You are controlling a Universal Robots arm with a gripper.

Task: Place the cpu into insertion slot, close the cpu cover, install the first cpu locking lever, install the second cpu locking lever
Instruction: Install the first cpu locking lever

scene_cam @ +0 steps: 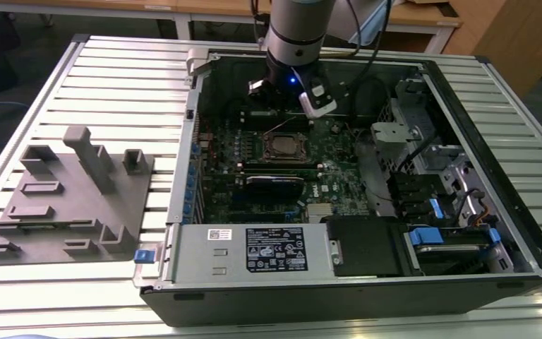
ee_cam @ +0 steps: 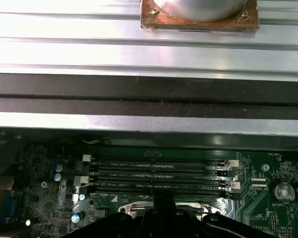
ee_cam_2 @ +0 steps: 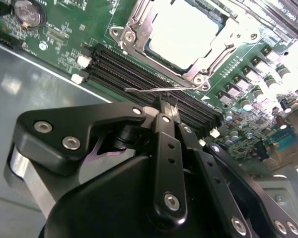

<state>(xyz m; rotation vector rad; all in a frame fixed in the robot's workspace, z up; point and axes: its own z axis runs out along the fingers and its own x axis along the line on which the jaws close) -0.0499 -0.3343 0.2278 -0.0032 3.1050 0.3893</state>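
In the exterior view: open computer case [scene_cam: 365, 233] flat on a slatted metal table [scene_cam: 111, 78], grey fixture plate [scene_cam: 64, 198] beside it toward the table edge on the exterior view's left. Arm [scene_cam: 295, 35] down inside the case, gripper [scene_cam: 288, 106] low over the green motherboard [scene_cam: 243, 191] near its far edge, just beyond the insertion slot [scene_cam: 268, 147]. In the second wrist view: cpu [ee_cam_2: 184, 32] seated in the slot, pale metal top framed by the cpu cover [ee_cam_2: 139, 22] lying flat over it. Fingers [ee_cam_2: 168, 134] pressed together with nothing visible between them, tip just beside a thin wire locking lever [ee_cam_2: 144, 89] angling up from the socket's corner across the black memory slots [ee_cam_2: 134, 67]; touching or not, cannot tell. In the first wrist view: same memory slots [ee_cam: 154, 174] in a row across the board, dark gripper body close beside them, coin cell [ee_cam: 283, 191] near one board corner, case wall [ee_cam: 149, 94] and table slats beyond.
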